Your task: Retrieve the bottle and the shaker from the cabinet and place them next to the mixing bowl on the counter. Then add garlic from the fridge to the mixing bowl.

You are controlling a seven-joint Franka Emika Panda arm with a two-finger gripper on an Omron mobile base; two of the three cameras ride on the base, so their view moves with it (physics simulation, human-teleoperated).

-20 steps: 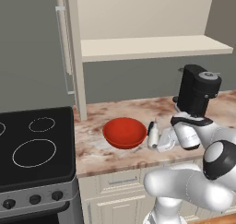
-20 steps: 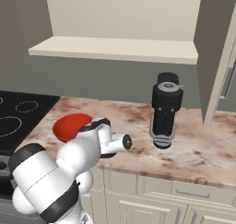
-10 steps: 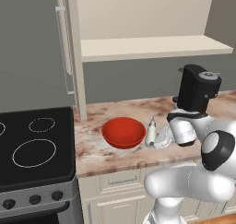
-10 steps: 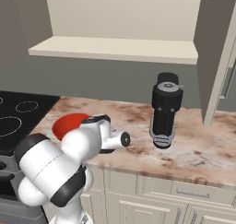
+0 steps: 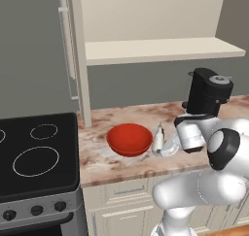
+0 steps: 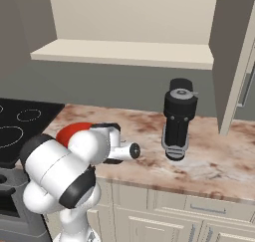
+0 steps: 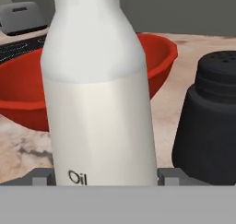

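Claw [image 7: 102, 177] fingers flanking upright bottle [image 7: 99, 89], grip unclear, shaker [image 7: 207, 121] visible beside it close-up, mixing bowl [image 5: 129, 139] behind

The counter [image 5: 121, 169] is overlooked from behind-left and behind-right; both views share it. The bottle [image 7: 99, 94] is framed very close by the hand camera.

We read a single word, "Oil", in dark letters low on the front of the bottle [image 7: 99, 103]. We find no other legible text, number or sign.
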